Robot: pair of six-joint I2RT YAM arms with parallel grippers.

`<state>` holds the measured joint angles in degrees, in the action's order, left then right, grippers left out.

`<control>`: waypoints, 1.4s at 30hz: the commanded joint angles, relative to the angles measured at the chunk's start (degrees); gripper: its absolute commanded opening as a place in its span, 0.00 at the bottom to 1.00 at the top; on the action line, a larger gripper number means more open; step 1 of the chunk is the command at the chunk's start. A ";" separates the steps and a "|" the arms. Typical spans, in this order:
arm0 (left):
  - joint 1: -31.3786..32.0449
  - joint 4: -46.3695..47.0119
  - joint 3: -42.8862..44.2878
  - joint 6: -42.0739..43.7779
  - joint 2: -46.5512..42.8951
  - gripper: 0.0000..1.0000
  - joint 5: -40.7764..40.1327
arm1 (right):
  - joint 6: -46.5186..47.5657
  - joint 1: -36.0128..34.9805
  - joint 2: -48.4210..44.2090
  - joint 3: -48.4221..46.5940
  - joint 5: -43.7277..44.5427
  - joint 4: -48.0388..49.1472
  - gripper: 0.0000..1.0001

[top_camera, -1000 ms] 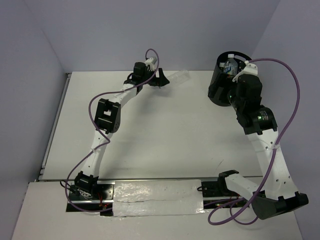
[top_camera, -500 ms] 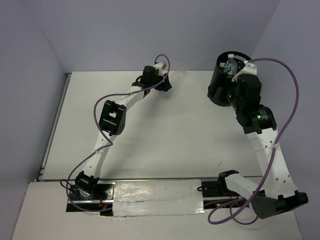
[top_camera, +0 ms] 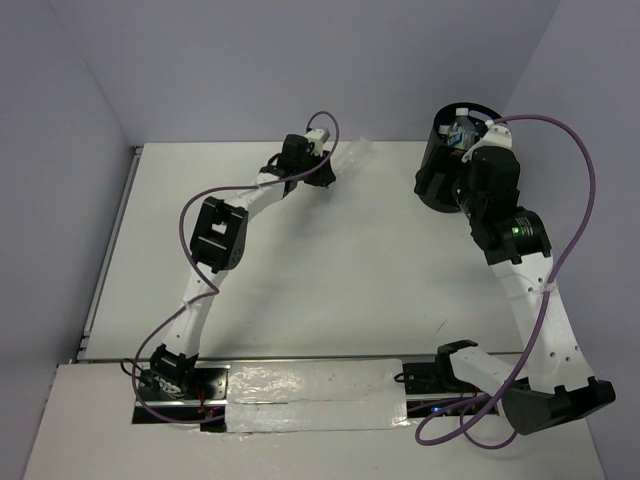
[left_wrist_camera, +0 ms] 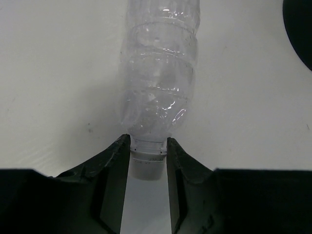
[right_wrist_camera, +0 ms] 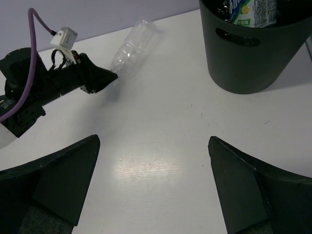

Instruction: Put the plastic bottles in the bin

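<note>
A clear crinkled plastic bottle point(top_camera: 356, 155) lies on its side at the far middle of the table, with its white cap point(left_wrist_camera: 147, 165) pointing toward my left arm. My left gripper point(left_wrist_camera: 148, 144) is shut on the bottle's neck and cap, the body point(left_wrist_camera: 158, 73) sticking out beyond the fingers. The black bin point(top_camera: 432, 165) stands at the far right; a bottle with a blue-printed label point(right_wrist_camera: 248, 12) sits inside it. My right gripper point(right_wrist_camera: 153, 141) hangs open above bare table, just left of the bin point(right_wrist_camera: 253, 63), holding nothing.
The right wrist view shows the left gripper point(right_wrist_camera: 105, 75) and the held bottle point(right_wrist_camera: 131, 46) off to its left. A purple cable point(top_camera: 575, 190) loops over the right arm. Walls close the table at the back and both sides.
My left gripper came down onto the bottle's cap end and closed from wide open to shut on it. The right arm barely moved and stayed open.
</note>
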<state>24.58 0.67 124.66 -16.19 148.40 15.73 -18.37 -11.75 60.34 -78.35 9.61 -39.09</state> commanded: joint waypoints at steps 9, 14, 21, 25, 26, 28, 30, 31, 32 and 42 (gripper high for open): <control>0.82 -9.27 -8.20 4.40 -14.53 0.25 6.24 | -0.44 -0.29 -1.80 -1.11 -0.29 1.47 1.00; 1.96 -13.32 -13.03 5.02 -17.70 0.36 4.49 | -0.61 -0.29 -2.33 -0.41 -0.20 1.74 1.00; 3.72 -17.63 -11.99 4.94 -15.68 0.79 -3.24 | -0.88 -0.38 -2.24 -0.23 -1.34 1.91 1.00; 3.90 -15.79 -13.39 5.20 -16.39 0.87 -6.05 | -0.70 -0.29 -2.33 -0.32 -0.91 1.56 1.00; 3.90 -15.96 -12.87 5.72 -16.12 0.87 -6.32 | -0.70 -0.29 -2.33 -0.32 -0.99 1.65 1.00; 3.90 -16.66 -11.64 6.25 -14.73 0.87 -6.15 | -0.70 -0.29 -2.15 -0.23 -1.25 1.82 1.00; 3.90 -16.75 -9.79 7.39 -13.40 0.87 -5.80 | -0.96 -0.47 -2.15 -0.14 -1.69 1.91 1.00; 3.90 -17.10 -9.00 7.92 -12.01 0.87 -6.06 | -1.05 -0.38 -2.07 -0.14 -1.87 1.91 1.00; 3.90 -17.28 -7.34 8.27 -11.30 0.87 -6.49 | -1.05 -0.38 -1.98 -0.23 -1.96 1.91 1.00; 3.99 -18.07 -4.69 13.28 -9.17 0.87 -13.70 | -0.61 -0.38 -1.71 -0.32 -1.61 1.65 1.00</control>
<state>28.64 -17.96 118.06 -5.82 139.98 4.95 -18.85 -11.75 59.27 -78.35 8.12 -39.03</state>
